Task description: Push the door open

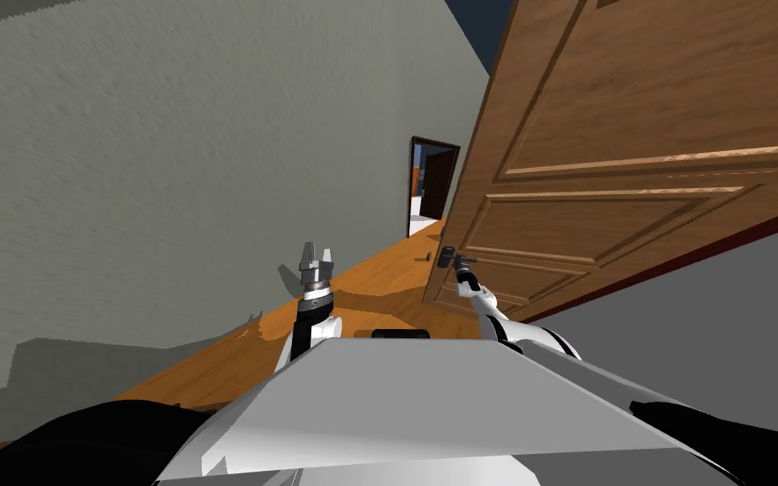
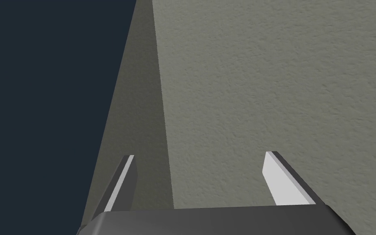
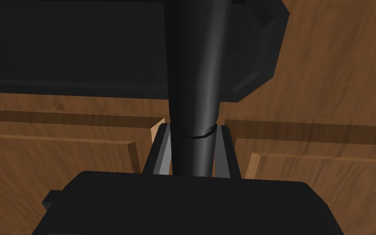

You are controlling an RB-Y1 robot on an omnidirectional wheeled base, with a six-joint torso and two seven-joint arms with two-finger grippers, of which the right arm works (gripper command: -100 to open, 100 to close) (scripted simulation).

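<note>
Door point(image 1: 632, 126), brown and panelled, fills the right side ahead, its handle edge farthest from me. At the left, the left gripper point(image 1: 316, 250) hangs idle near the grey wall point(image 1: 168, 169), fingers spread. Rightward, the right gripper point(image 3: 192, 128) pinches the dark handle point(image 3: 195, 81) between its fingers point(image 3: 161, 153). Grip looks made; next comes a steady forward push through that handle, swinging the door away from me.
</note>
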